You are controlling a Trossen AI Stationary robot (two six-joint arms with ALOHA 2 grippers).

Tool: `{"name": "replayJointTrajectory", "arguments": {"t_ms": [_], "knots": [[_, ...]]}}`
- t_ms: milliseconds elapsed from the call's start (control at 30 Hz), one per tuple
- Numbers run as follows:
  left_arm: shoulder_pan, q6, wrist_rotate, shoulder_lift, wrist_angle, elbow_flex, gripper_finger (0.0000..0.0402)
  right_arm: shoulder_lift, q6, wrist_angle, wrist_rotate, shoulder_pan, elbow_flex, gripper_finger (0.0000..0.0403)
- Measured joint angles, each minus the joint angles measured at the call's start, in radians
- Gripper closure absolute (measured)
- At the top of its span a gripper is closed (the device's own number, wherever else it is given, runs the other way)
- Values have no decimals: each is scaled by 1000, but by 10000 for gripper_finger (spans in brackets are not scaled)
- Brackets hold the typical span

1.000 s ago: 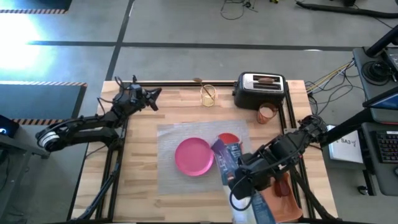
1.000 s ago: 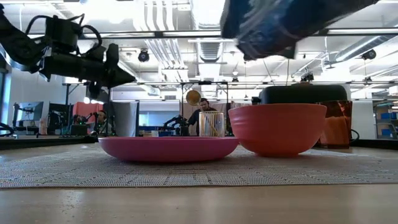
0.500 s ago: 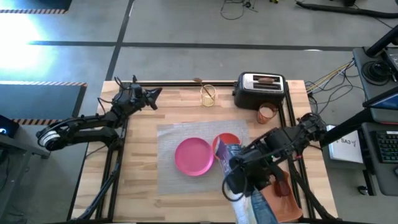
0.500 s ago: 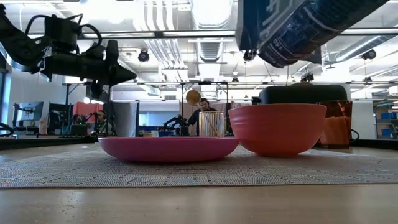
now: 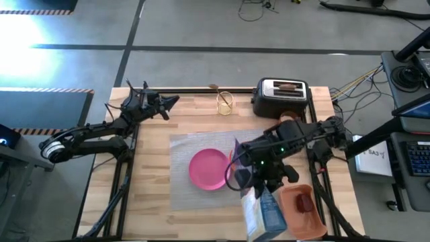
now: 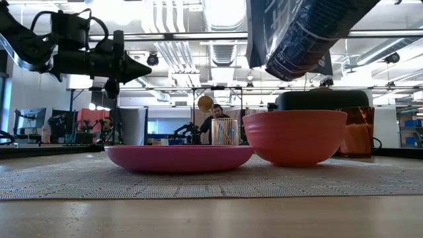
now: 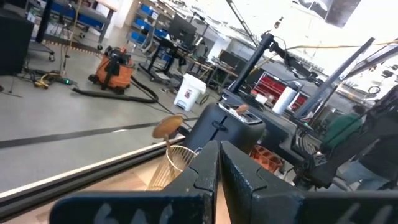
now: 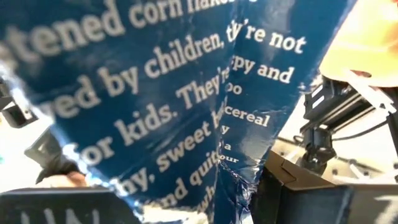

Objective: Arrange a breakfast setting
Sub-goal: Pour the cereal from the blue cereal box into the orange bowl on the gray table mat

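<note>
1. Two arms in the high view. The left gripper (image 5: 172, 101) hovers at the upper left of the tabletop (image 5: 151, 202), fingers clenched on nothing; the left wrist view shows the two dark fingers (image 7: 205, 177) pressed together.
2. Right gripper (image 5: 259, 191) sits centre-right in the high view, its fingers grasping a blue cereal box (image 5: 262, 212) held above the tabletop.
3. Box long axis runs from frame centre toward the lower edge in the high view, its far end at the bottom right. In the low view the box (image 6: 297, 33) hangs tilted at the top of the frame, above the orange bowl (image 6: 295, 136).
4. Pink plate (image 5: 209, 169) lies flat on the grey placemat (image 5: 185, 191), centre of the high view. The bowl is mostly hidden under the arm there; the low view shows it upright just right of the plate (image 6: 178, 157).
5. Orange tray (image 5: 302, 214) at lower right holds a red item (image 5: 306, 202).
6. Toaster (image 5: 281, 97) at upper centre-right, a toast slice (image 5: 287, 85) in its slot; wire holder (image 5: 224, 102) to its left.
7. Right wrist view shows mostly the box's printed face (image 8: 174, 93).
</note>
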Motion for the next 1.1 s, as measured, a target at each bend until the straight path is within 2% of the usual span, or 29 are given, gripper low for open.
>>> {"name": "replayJointTrajectory", "arguments": {"t_ms": [300, 567, 733, 1100], "knots": [[0, 0, 0, 0, 0, 0, 402, 0, 22, 0, -81, -72, 0, 294], [0, 15, 0, 0, 0, 0, 402, 0, 22, 0, -97, -96, 0, 294], [0, 15, 0, 0, 1, 0, 402, 0, 59, 0, -170, -108, 0, 295], [0, 18, 0, 0, 2, 0, 402, -2, 43, 0, -171, -159, -3, 295]]}}
